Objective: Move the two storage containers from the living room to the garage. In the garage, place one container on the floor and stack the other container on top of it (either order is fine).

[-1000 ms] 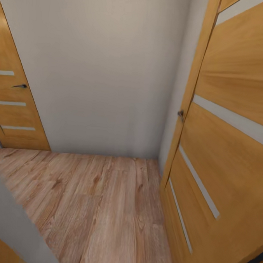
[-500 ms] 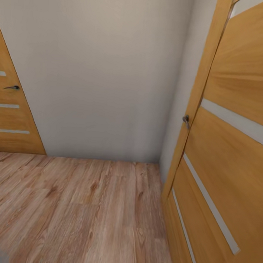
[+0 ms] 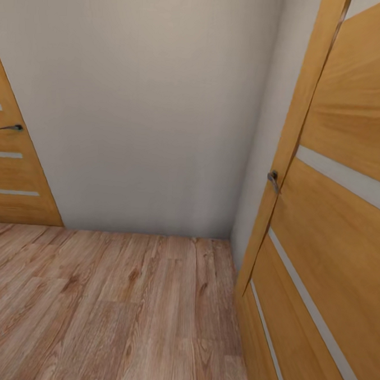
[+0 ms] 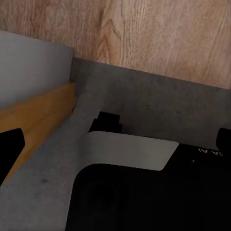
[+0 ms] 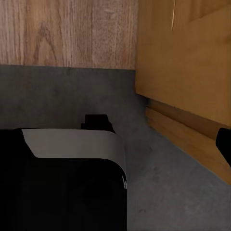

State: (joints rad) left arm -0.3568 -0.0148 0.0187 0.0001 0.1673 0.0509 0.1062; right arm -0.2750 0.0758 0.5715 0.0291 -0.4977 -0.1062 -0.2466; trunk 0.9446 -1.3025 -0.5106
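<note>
I am in transit now, in a small hall corner. In the head view a plain wall point(image 3: 150, 109) stands ahead, the plank floor point(image 3: 109, 314) runs below it, one wooden door point(image 3: 14, 162) is at the far left and an open door point(image 3: 334, 221) is close on the right, its handle point(image 3: 274, 180) just beside the frame.

The containers are not in the pictures I have, so I cannot say where they are — I judge that I am driving either to fetch one or between the rooms.

The wrist views look down. In the left wrist view I see dark grey floor point(image 4: 159, 106) meeting the planks, with the robot's base point(image 4: 130, 183) below; dark tips of the left gripper point(image 4: 115, 144) show at both edges of the picture, so its jaws stand apart with nothing between them. In the right wrist view only one tip of the right gripper point(image 5: 224, 144) is seen, so I cannot tell how its jaws stand.

To do this step well, I would turn the base slowly and keep away from the open door on the right — its edge is near. Both arms should stay tucked low through the doorway.
</note>
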